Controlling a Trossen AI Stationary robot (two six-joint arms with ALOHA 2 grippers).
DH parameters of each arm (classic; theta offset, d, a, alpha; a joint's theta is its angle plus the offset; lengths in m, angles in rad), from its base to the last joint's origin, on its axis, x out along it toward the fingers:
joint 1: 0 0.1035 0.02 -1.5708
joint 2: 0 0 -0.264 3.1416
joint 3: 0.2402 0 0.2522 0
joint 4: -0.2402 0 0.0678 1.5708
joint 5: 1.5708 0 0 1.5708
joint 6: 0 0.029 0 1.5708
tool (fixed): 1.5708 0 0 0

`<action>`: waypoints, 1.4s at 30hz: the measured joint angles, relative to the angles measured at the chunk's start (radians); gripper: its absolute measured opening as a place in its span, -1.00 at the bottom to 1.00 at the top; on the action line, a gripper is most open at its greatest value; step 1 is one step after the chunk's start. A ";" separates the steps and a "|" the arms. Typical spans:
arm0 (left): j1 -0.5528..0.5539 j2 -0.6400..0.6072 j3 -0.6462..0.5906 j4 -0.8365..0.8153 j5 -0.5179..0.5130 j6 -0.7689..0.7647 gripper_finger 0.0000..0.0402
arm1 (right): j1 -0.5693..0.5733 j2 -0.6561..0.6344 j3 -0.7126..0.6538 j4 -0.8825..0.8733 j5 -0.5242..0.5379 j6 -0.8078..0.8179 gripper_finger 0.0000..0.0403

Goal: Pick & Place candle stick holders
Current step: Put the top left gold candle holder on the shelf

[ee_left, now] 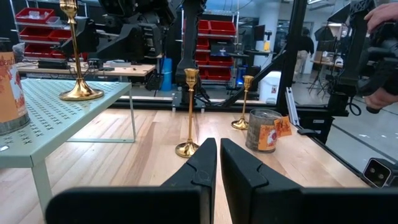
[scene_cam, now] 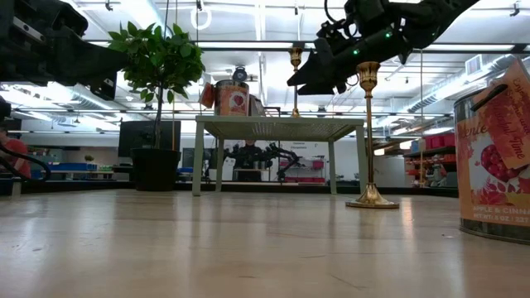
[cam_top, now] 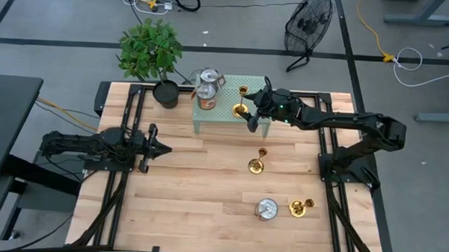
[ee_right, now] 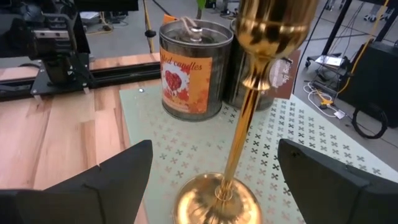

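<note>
One gold candle stick holder (ee_right: 239, 140) stands by its round base (cam_top: 240, 110) on the pale green stand (cam_top: 219, 118). My right gripper (ee_right: 214, 149) is open and reaches in from the table's right; its fingers stand on either side of the stem, well apart from it. A second holder (cam_top: 257, 164) stands upright on the wooden table in front of the stand, and a third (cam_top: 300, 209) stands near the right front. At the table's left, my left gripper (cam_top: 161, 148) waits shut, pointing level toward the right.
Two candle tins (cam_top: 205, 89) stand on the green stand's left half, to the left of the holder (ee_right: 189, 71). Another tin (cam_top: 266, 210) sits on the table beside the third holder. A potted plant (cam_top: 164, 92) stands at the far left of the stand.
</note>
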 joint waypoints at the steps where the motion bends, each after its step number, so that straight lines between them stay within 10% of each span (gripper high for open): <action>1: 0.000 0.000 0.000 0.000 0.000 0.000 -0.85 | 0.000 0.000 0.000 0.000 0.000 0.000 0.74; 42: 0.000 0.000 0.000 0.000 0.000 0.000 -0.85 | 0.003 -0.071 -0.001 -0.013 -0.002 0.080 0.74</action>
